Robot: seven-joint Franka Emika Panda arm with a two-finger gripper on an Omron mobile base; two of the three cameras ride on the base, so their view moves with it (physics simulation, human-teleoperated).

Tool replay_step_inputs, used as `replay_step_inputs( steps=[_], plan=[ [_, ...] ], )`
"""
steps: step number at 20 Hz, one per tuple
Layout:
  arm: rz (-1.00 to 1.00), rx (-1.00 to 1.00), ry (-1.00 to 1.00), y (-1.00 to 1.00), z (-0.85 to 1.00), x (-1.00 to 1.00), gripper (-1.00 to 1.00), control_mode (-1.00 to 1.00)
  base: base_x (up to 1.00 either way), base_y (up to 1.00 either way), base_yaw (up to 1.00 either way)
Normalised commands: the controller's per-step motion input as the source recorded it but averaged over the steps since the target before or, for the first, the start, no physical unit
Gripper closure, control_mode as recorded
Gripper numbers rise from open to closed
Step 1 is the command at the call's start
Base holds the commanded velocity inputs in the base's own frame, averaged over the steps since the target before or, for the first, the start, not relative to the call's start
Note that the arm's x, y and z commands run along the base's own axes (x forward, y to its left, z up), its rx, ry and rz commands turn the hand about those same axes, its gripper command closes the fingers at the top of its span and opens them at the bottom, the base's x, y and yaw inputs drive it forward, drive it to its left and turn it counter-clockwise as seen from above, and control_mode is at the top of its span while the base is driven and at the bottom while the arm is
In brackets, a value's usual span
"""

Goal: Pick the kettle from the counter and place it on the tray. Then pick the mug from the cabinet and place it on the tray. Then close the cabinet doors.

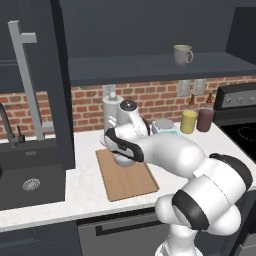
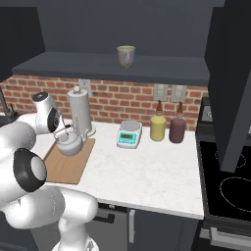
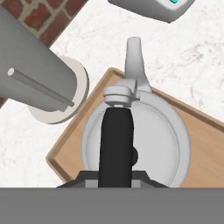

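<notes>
Now, going left to right from the hand: to its left hangs one of the cabinet doors (image 1: 59,90), swung open with its long bar handle, and beyond that lies the dark sink set in the counter (image 2: 147,169). Directly under the hand sits the kettle (image 2: 69,143), over the far corner of the tray (image 1: 127,180); the gripper (image 3: 116,177) is clenched on the kettle's dark arched handle, as the hand view shows looking down on lid and spout. Whether the kettle's base already touches the wood or hangs just above it I cannot tell. Just behind the hand stands the paper-towel holder (image 2: 81,113). To the hand's right rest a small white scale (image 2: 129,133), then a yellow jar (image 2: 158,128) and a dark-red jar (image 2: 177,130). Above and to the right of the hand the mug (image 2: 126,55) waits on the shelf of the cabinet (image 2: 122,68), untouched. By my judgement the first step is nearly finished, lacking only the release; fetching the mug and shutting both doors remain. No brand or readable writing appears anywhere; the scale's display is a plain teal patch, too small to read.
</notes>
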Motion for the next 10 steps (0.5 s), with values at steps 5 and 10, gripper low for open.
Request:
replay_step_inputs(
  steps=[5,10],
  plan=[
    [0.0,0.0,0.0,0.08,-0.27,0.18,1.0,-1.0,0.0,0.0,0.0],
    [0.0,0.0,0.0,0.06,-0.17,0.21,1.0,-1.0,0.0,0.0,0.0]
  ],
)
